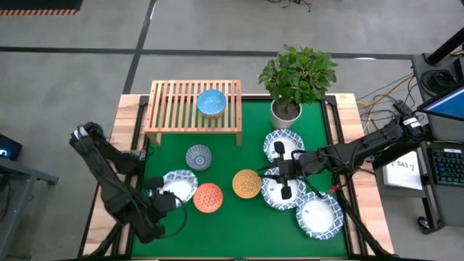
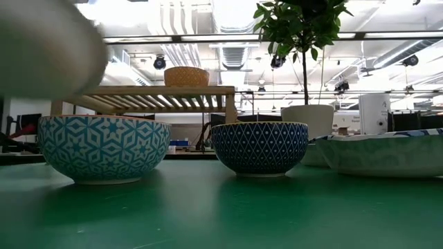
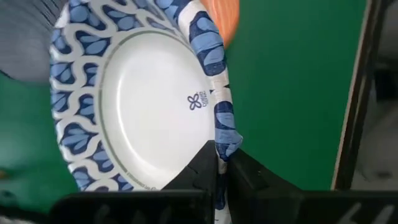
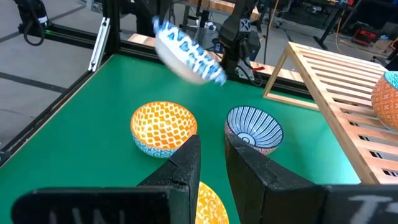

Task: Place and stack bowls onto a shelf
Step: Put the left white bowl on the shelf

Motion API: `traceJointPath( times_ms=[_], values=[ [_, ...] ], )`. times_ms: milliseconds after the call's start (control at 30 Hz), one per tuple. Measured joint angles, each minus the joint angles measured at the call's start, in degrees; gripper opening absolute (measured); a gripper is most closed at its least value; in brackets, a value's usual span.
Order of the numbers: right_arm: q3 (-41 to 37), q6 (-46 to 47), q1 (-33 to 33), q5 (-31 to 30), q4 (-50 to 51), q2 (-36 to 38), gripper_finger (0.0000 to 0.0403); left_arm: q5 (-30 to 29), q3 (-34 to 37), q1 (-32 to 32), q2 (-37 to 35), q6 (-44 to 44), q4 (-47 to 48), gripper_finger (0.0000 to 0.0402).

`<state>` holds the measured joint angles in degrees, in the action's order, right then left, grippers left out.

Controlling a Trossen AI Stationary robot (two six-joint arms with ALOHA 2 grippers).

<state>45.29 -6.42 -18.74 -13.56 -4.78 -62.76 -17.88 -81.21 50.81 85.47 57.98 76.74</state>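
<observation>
**Left gripper lifts a wide bowl by its rim**

From above, the left gripper (image 1: 161, 202) sits near the front left corner of the green surface (image 1: 225, 225), clamped on the edge of a wide white bowl (image 1: 178, 185) with a blue patterned rim. Just beside it are the red-orange bowl (image 1: 208, 197) and the yellow-orange bowl (image 1: 246, 183); the grey-blue bowl (image 1: 199, 156) lies nearer the slatted wooden shelf (image 1: 174, 109) at the back edge, which carries the light blue bowl (image 1: 211, 102). The right gripper (image 1: 283, 172) hovers over three more wide bowls (image 1: 319, 216) along the right edge, in front of a potted plant (image 1: 296, 80).

At table height, two deep glossy bowls stand apart on the green, one in pale star pattern (image 2: 104, 146), one in dark lattice (image 2: 259, 146), with the shelf behind them.

The left wrist camera shows both fingers (image 3: 202, 171) pinching the thin rim, one inside the smooth white basin, one outside.

The right wrist camera shows its own fingers (image 4: 186, 162) slightly parted, holding nothing, and the wide bowl tilted in the air across the surface.
</observation>
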Motion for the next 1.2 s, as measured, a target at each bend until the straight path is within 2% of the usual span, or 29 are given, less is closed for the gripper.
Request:
traceJointPath(
  times_ms=[200, 267, 400, 967, 1200],
  values=[
    [-0.41, 0.0, 0.0, 0.0, -0.02, 0.0, 0.0063, -14.66, -10.1, -2.29, -0.06, -3.65, 13.37, 0.0],
    [-0.49, 0.0, 0.02, 0.0, -0.02, 0.0, 0.0063, -19.33, -10.89, -4.27, -0.85, -7.88, 12.81, 0.0],
    [-0.49, 0.0, 0.02, 0.02, -0.02, -0.02, 0.0063, -24.68, -9.96, -11.35, -3.0, -13.84, 13.28, 0.0],
    [-0.58, 1.05, 0.02, 0.0, -0.07, -1.99, 0.0063, -25.47, -1.12, -54.26, -8.35, -38.66, 11.8, 0.0],
    [-0.58, 2.01, 0.02, 0.0, -0.26, -2.25, 0.0063, -23.07, 2.9, -65.45, -8.41, -49.31, 3.71, 0.0]
  ],
)
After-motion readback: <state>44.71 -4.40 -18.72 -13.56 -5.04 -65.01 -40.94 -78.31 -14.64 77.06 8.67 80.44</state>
